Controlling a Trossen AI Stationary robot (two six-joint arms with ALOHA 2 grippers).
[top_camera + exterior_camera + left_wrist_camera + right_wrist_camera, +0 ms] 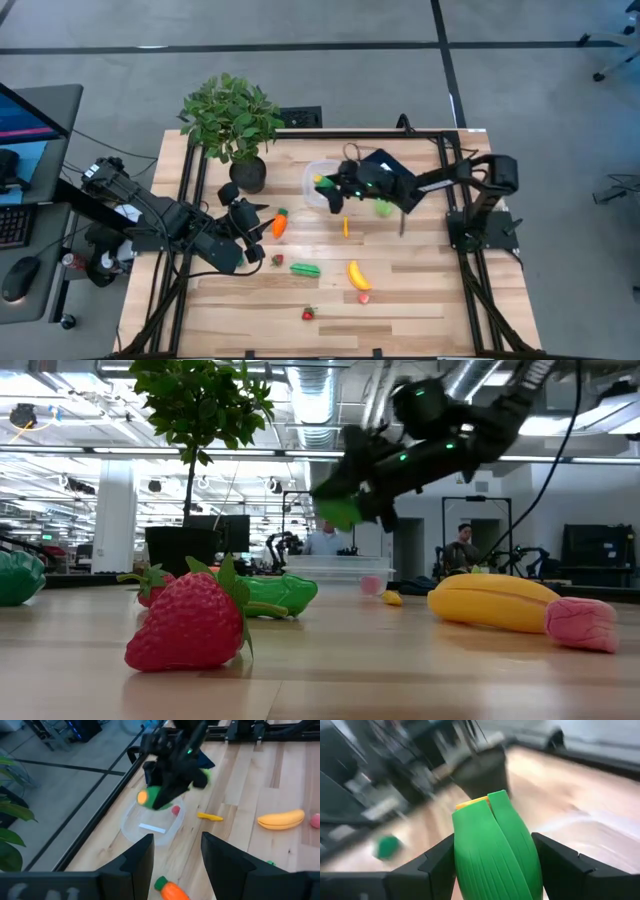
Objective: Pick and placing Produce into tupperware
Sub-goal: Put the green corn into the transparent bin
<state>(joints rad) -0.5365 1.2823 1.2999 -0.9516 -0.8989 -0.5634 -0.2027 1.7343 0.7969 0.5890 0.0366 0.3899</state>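
Up above the tub [318, 182], the right gripper [328, 186] grasps a green piece [492, 850] with a yellow end, its jaws pressed on both sides of it. In the low view this piece [340, 512] hangs in the air, clear of the worktop [420, 290], over the tub's [335, 570] rim. The left wrist view shows the piece [156, 796] directly over the clear tub [150, 822], which already holds one small red bit [175, 810].

Over at the left, the left gripper [250, 222] is held high near the plant pot [248, 174], over the area near the carrot [280, 223]. Its jaws stand partly apart with nothing between them; the carrot [170, 890] lies well below the fingers [137, 857], not touching.

Loose produce remains on the worktop: a banana [358, 275] with a pink piece [364, 297] just beside it, a green pod [305, 268], a strawberry [277, 260] near the pod, another strawberry [308, 313] near the front edge, a small yellow sliver [346, 227] and a green piece [384, 208] under the right arm. A black flat piece is on the right arm by its gripper.
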